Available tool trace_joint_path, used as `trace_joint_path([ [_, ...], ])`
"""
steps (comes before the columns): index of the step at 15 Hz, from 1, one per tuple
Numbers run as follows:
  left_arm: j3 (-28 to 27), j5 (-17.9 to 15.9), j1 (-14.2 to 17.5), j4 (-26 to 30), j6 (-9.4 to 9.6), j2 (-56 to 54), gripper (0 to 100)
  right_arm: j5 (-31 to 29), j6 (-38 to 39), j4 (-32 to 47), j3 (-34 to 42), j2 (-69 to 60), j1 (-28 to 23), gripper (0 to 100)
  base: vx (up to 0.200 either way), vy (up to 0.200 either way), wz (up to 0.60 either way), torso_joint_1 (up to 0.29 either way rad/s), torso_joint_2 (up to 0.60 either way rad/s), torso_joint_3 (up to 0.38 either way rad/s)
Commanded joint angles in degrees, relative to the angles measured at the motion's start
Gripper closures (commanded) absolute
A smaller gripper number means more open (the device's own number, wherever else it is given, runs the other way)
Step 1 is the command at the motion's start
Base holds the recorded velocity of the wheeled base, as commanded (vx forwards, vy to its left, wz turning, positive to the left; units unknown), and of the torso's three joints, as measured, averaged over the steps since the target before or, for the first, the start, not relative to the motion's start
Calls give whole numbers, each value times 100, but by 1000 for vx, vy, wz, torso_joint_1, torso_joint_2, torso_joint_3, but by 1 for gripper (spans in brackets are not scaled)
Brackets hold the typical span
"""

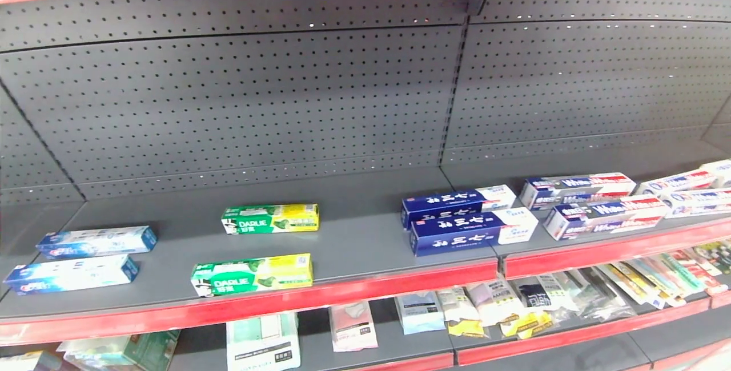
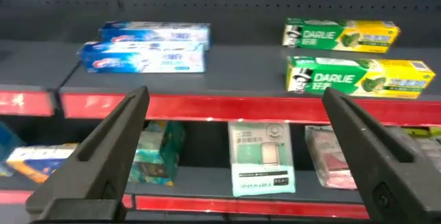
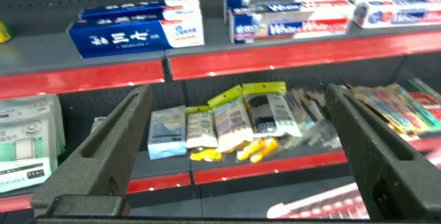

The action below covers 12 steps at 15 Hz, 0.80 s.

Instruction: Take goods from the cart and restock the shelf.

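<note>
Wide-open and empty, black left gripper (image 2: 234, 96) and black right gripper (image 3: 239, 89) face grey metal shelf (image 1: 354, 228) holding cardboard toothpaste boxes (image 1: 251, 275).

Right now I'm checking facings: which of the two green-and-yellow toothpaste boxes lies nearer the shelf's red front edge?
The front green-and-yellow box, close to the red edge; the rear green-and-yellow box lies farther back, toward the pegboard.

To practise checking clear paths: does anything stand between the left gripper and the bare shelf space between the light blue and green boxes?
Nothing visible does. The open left gripper faces the shelf; light blue boxes and green boxes flank the bare space.
</note>
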Motion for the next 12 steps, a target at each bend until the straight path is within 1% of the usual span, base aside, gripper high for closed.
trace_joint_path([
  [1, 0, 1, 3, -2, -4, 31, 0, 4, 0, 0, 0, 9, -1, 0, 0, 0, 600, 2, -2, -7],
  [4, 0, 1, 3, -2, 13, 31, 0, 4, 0, 0, 0, 9, -1, 0, 0, 0, 600, 7, 4, 2],
  [8, 0, -69, 3, -2, 119, 31, 0, 4, 0, 0, 0, 9, -1, 0, 0, 0, 0, 0, 0, 0],
  [9, 0, -201, 3, 60, 145, 31, 0, 4, 0, 0, 0, 9, -1, 0, 0, 0, 0, 0, 0, 0],
  [10, 0, -403, 3, 77, 250, 31, 0, 4, 0, 0, 0, 9, -1, 0, 0, 0, 0, 0, 0, 0],
  [11, 0, -447, 3, 86, 321, 31, 0, 4, 0, 0, 0, 9, -1, 0, 0, 0, 0, 0, 0, 0],
  [12, 0, -430, 3, 200, 347, 31, 0, 4, 0, 0, 0, 9, -1, 0, 0, 0, 0, 0, 0, 0],
])
